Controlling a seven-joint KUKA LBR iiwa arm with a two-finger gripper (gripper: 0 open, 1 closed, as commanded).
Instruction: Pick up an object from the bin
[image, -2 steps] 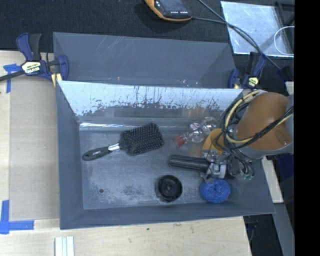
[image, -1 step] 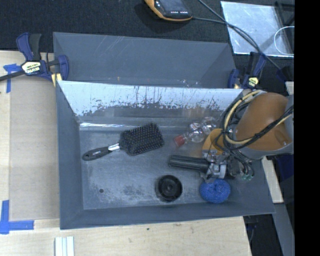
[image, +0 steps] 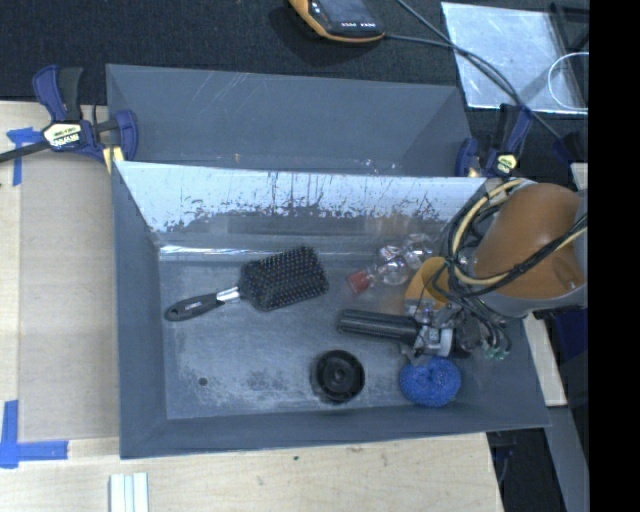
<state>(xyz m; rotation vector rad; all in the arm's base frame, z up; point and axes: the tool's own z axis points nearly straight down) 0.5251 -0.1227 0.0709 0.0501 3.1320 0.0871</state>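
Camera view: end effector (image: 432, 342) — grip state cannot be told — hangs over a round, fuzzy blue ball (image: 432, 384).

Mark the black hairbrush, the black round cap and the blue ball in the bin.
black hairbrush (image: 286, 279): camera view, on its bristle head.
black round cap (image: 338, 374): camera view, on its centre.
blue ball (image: 431, 384): camera view, on its top surface.

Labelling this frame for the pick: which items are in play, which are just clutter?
Likely in play:
pincer
black bar-shaped object beside it
blue fuzzy ball just below it in view

Clutter:
black hairbrush
black round cap
clear plastic piece with red end
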